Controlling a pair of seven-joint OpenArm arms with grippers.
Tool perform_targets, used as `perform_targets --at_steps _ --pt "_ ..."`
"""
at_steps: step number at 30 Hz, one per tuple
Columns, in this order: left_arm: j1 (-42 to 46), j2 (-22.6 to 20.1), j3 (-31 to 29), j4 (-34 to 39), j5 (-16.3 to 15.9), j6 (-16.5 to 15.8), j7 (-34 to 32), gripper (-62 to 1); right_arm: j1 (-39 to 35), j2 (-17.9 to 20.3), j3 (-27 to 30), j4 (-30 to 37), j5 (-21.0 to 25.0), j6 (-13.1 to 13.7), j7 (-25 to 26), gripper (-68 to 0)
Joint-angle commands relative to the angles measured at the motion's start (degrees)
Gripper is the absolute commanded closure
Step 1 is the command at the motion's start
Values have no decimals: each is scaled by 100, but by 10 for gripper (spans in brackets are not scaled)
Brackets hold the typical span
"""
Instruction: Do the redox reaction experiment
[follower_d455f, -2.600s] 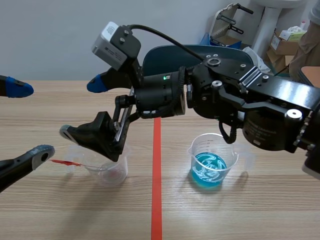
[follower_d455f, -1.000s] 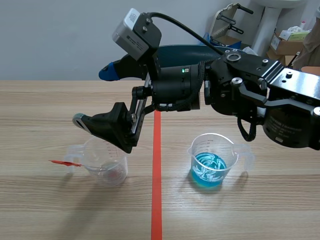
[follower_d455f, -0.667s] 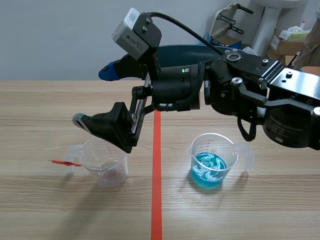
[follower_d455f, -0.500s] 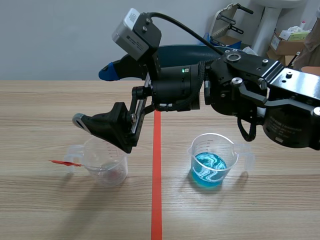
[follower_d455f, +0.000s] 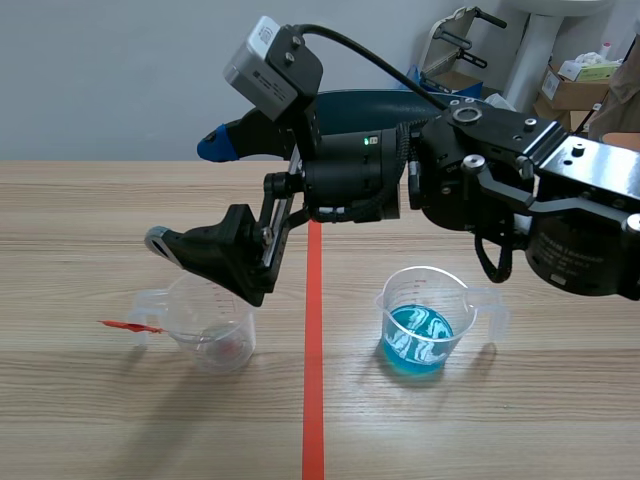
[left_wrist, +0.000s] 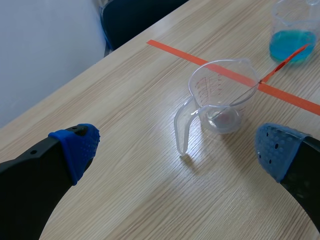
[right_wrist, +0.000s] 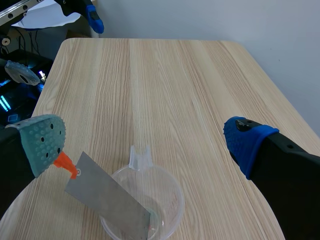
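The right gripper (follower_d455f: 190, 195) hangs with its fingers spread wide and nothing between them, just above the clear plastic measuring cup (follower_d455f: 212, 330) with a handle. It sits higher than 2.6 s ago, when its lower finger dipped in front of the cup's rim, and it has not shifted over the last second. A thin grey metal strip (right_wrist: 107, 197) with an orange-red end leans inside that cup, the red end poking out over the rim. The left gripper (left_wrist: 175, 150) is also wide open and empty, with the cup ahead of it, handle turned toward it. Its pads, at the scene view's left edge 2.6 s ago, are gone from that view. Across the orange-red tape line (follower_d455f: 313, 400), a second clear cup of blue liquid (follower_d455f: 425, 325) stands on the wooden table (follower_d455f: 100, 420); its pale swirl has changed shape.
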Motion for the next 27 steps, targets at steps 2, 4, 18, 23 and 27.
perform_targets --at_steps 2,4,18,23,27 --pt "-20 15 -52 90 -37 31 -81 -623 83 -2 57 94 66 0 107 -679" --pt "-20 15 -52 90 -37 31 -81 -623 83 -2 57 94 66 0 107 -679" --pt "-17 17 -52 90 -35 31 -79 -623 83 -2 57 94 66 0 107 -679" --pt "-17 17 -52 90 -35 31 -79 -623 83 -2 57 94 66 0 105 -679" --pt "-17 17 -52 90 -35 31 -79 -623 81 57 57 96 72 -2 109 -679"
